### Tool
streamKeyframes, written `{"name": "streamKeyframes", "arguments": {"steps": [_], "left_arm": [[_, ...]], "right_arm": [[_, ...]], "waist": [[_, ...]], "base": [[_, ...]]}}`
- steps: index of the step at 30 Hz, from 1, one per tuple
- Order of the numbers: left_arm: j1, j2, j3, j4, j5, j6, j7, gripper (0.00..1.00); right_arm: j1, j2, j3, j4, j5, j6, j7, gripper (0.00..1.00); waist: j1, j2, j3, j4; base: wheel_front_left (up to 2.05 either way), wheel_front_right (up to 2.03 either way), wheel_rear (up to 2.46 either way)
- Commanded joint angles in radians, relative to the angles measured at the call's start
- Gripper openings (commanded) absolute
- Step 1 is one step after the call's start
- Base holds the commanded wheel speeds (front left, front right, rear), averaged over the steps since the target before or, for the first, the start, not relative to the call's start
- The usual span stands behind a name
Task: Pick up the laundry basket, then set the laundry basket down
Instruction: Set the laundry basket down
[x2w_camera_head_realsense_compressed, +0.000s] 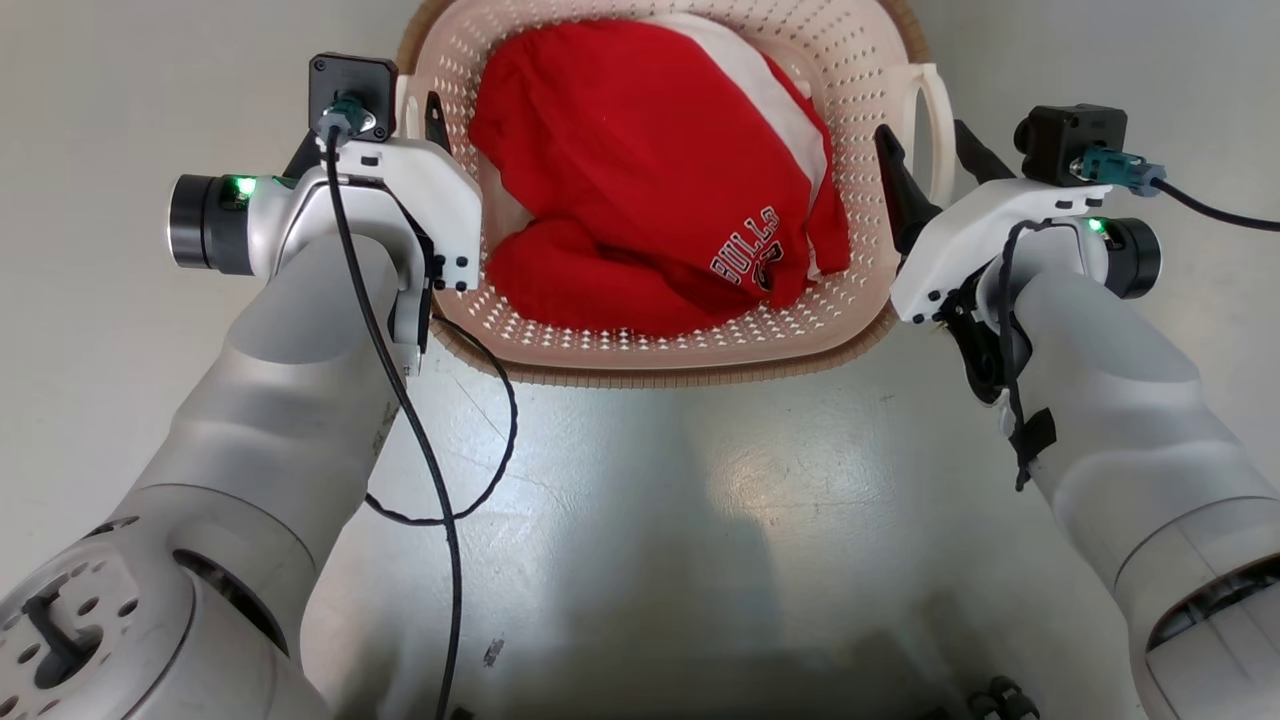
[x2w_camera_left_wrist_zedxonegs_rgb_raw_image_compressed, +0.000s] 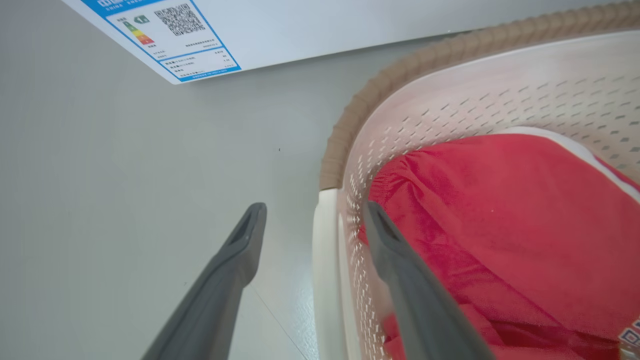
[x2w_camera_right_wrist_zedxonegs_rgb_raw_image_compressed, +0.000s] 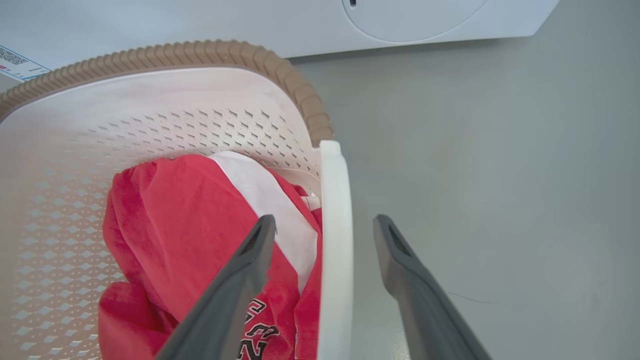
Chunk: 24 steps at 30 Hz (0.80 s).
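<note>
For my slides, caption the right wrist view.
Open right end effector straddles the white loop handle of a cream perforated plastic laundry basket holding red clothing.

Left arm (x2w_camera_head_realsense_compressed: 300, 390), right arm (x2w_camera_head_realsense_compressed: 1100, 390) outstretched; jaws spread (both pairs).

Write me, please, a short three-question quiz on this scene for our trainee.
1. True or false: the left gripper stands open, one finger inside the laundry basket.
2. What lies in the basket? A) blue towels B) a red garment C) nothing
3. Fill in: the right gripper straddles the basket's white ____.
Key: 1 true; 2 B; 3 handle.
</note>
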<state>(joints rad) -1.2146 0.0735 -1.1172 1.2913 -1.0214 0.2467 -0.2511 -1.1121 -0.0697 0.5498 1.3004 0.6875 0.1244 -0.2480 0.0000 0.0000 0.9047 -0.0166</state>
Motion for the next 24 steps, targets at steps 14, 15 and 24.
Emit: {"name": "streamKeyframes", "arguments": {"steps": [14, 15, 24], "left_arm": [[0.091, 0.041, 0.143, -0.105, 0.029, 0.005, -0.011, 1.0], [0.107, 0.043, 0.163, -0.121, 0.035, 0.0, -0.011, 1.0], [0.253, 0.068, 0.332, -0.242, 0.141, -0.016, -0.011, 1.0]], "right_arm": [[0.078, 0.017, -0.169, -0.074, -0.173, 0.006, -0.014, 1.0], [0.089, 0.015, -0.188, -0.086, -0.192, 0.006, -0.014, 1.0], [0.214, 0.007, -0.352, -0.19, -0.364, 0.006, -0.014, 1.0]], "waist": [[0.0, 0.0, -0.182, 0.004], [0.0, 0.0, -0.201, 0.005], [0.0, 0.0, -0.37, 0.014]], "base": [[0.0, 0.0, 0.0], [0.0, 0.0, 0.0], [0.0, 0.0, 0.0]]}}
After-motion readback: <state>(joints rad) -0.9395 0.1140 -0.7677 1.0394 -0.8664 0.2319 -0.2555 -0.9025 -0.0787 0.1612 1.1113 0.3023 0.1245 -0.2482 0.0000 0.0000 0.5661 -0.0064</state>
